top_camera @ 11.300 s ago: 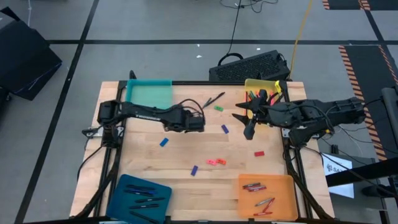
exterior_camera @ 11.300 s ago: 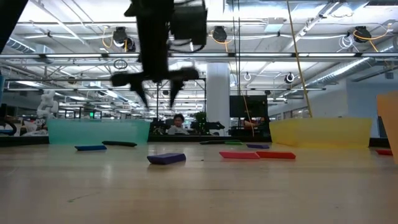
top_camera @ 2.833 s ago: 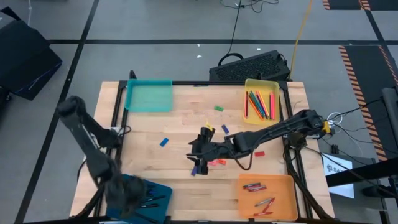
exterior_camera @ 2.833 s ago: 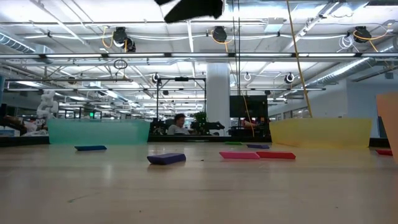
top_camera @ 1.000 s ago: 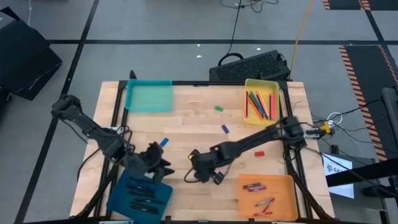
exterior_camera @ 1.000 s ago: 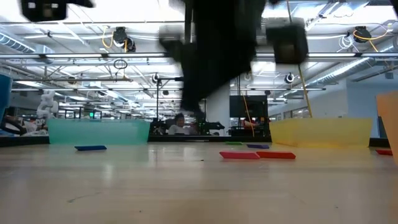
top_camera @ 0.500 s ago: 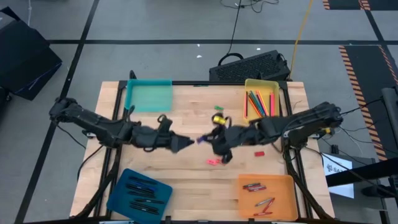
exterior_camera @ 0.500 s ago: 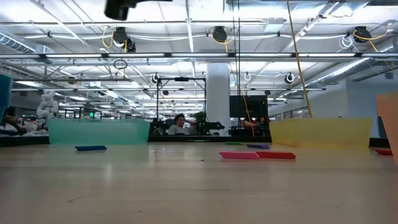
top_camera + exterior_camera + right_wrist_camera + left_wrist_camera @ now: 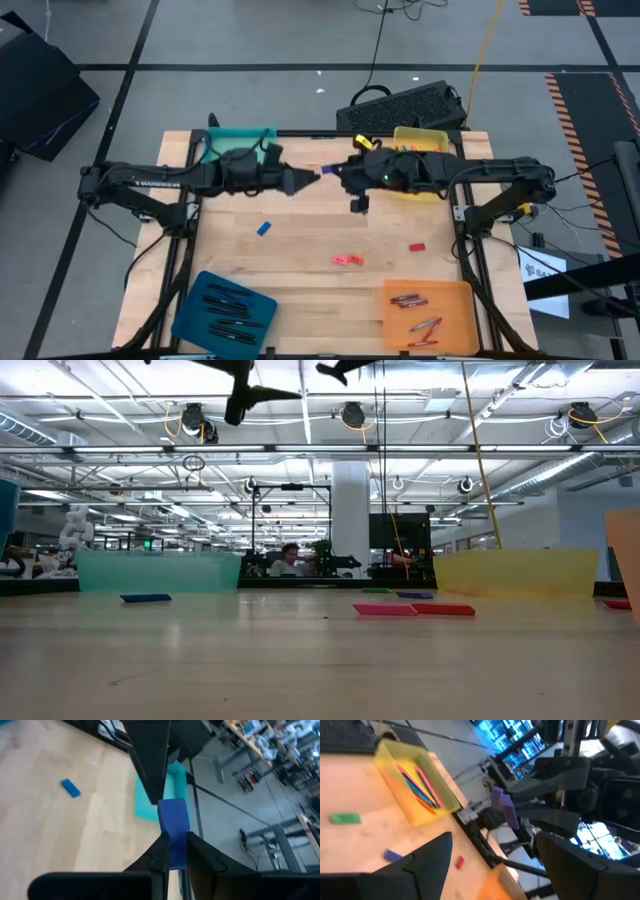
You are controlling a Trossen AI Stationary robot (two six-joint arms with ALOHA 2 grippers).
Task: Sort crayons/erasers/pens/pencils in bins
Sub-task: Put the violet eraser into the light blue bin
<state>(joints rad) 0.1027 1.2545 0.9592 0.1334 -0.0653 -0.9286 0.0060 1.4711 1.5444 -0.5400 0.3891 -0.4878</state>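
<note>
High over the far middle of the table my two grippers meet tip to tip. My right gripper [image 9: 336, 172] is shut on a purple-blue eraser [image 9: 173, 822]. My left gripper [image 9: 308, 180] is open and faces it; its two fingers stand wide apart just short of the eraser [image 9: 503, 807]. Whether a finger touches the eraser I cannot tell. Loose erasers lie flat on the table: a blue one [image 9: 264, 228], a pink one [image 9: 347, 261], a red one [image 9: 417, 246] and a green one [image 9: 345, 818]. My right gripper pinches one end of the eraser [image 9: 173, 839] between its two fingers. The rest of the block sticks out past the fingertips toward my left gripper. The fingers reach about level toward the table's left. The eraser is lifted clear, high above the table.
The teal bin [image 9: 240, 148] lies partly under my left arm at the far left. The yellow bin [image 9: 428, 138] with pencils is at the far right, the dark blue bin [image 9: 225, 312] with pens near left, and the orange bin [image 9: 432, 312] with crayons near right.
My right gripper has risen from the table's near middle with the eraser, lifted it clear and carried it toward the far edge. My left gripper has left the dark blue bin, gone up and toward the far middle, and now faces the right gripper.
</note>
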